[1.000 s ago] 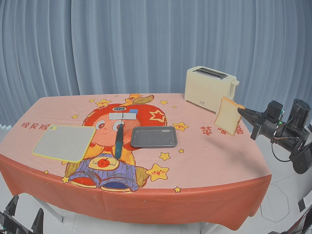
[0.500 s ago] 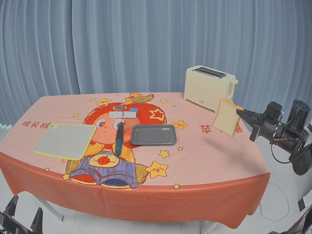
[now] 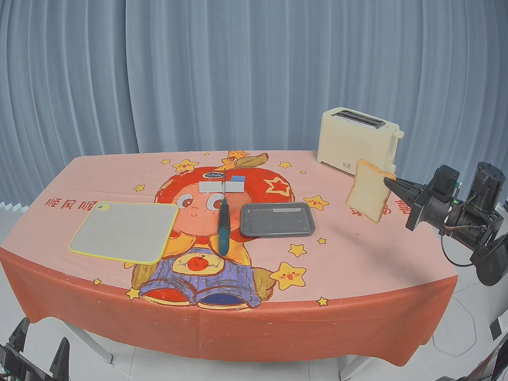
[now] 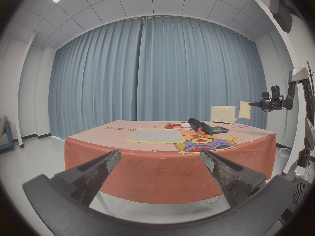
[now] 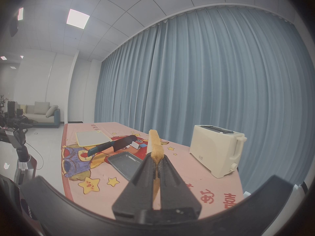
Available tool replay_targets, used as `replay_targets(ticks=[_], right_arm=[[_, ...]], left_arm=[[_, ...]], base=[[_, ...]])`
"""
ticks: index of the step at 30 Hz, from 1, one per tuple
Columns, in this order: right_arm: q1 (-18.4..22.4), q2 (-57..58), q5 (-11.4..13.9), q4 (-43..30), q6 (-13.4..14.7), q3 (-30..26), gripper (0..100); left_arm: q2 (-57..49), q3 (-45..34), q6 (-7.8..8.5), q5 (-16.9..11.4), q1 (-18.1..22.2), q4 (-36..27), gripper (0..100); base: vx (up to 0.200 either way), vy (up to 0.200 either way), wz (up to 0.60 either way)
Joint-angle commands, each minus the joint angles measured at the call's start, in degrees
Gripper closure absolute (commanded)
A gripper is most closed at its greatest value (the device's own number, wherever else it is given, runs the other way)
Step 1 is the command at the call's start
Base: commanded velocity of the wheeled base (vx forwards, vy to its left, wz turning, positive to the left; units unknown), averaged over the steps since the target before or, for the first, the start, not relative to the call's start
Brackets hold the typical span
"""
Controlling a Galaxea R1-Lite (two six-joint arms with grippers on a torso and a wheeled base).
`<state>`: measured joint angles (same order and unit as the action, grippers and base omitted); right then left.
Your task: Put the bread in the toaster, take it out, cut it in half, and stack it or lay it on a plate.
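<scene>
A slice of bread [image 3: 369,190] hangs in the air off the table's right side, below and in front of the cream toaster [image 3: 359,140]. My right gripper [image 3: 391,181] is shut on the slice's crust edge; in the right wrist view the bread [image 5: 155,146] stands edge-on between the closed fingers. The toaster [image 5: 216,148] stands at the table's back right with its slots up. A grey tray-like plate [image 3: 277,220] lies mid-table, a knife [image 3: 224,223] beside it and a cutting board [image 3: 126,232] at the left. My left gripper [image 4: 159,163] stands open, low and away from the table's near left.
The table wears an orange cartoon cloth [image 3: 238,271]. A small white holder [image 3: 221,187] sits at the knife's tip. Blue curtains hang behind the table. Bare cloth lies between the plate and the toaster.
The head camera has shifted, so the table's things slid right in the picture. My right gripper and the bread moved level over the second and are still moving.
</scene>
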<state>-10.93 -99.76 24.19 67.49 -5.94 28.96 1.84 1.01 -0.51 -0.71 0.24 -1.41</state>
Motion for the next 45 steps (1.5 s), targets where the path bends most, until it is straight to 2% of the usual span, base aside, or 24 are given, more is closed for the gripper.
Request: replay_targets(ticks=[1,19,32,36,39,44,45], right_arm=[[-0.9,-0.1,0.0,0.0,0.0,0.0,100],[-2.1,0.2,0.0,0.0,0.1,-0.1,100],[-4.8,0.2,-2.1,0.0,0.8,0.0,100],[-5.1,-0.2,-3.2,0.0,0.8,0.3,100],[-6.6,-0.3,-5.2,-0.1,1.6,0.3,100],[-11.2,-0.5,-9.0,-0.1,6.4,1.1,100],[-12.7,-1.0,-11.1,-0.1,7.6,1.6,100]], left_arm=[[0.1,-0.5,-0.02,0.0,0.0,0.0,0],[0.1,-0.5,-0.02,0.0,0.0,0.0,0],[0.1,-0.5,-0.02,0.0,0.0,0.0,0],[0.1,-0.5,0.07,0.0,0.0,0.0,0],[0.1,-0.5,0.07,0.0,0.0,0.0,0],[0.1,-0.5,0.16,0.0,0.0,0.0,0],[0.1,-0.5,0.16,0.0,0.0,0.0,0]], base=[[0.0,0.2,0.0],[0.0,0.2,0.0],[0.0,0.2,0.0],[0.0,0.2,0.0],[0.0,0.2,0.0],[0.0,0.2,0.0],[0.0,0.2,0.0]])
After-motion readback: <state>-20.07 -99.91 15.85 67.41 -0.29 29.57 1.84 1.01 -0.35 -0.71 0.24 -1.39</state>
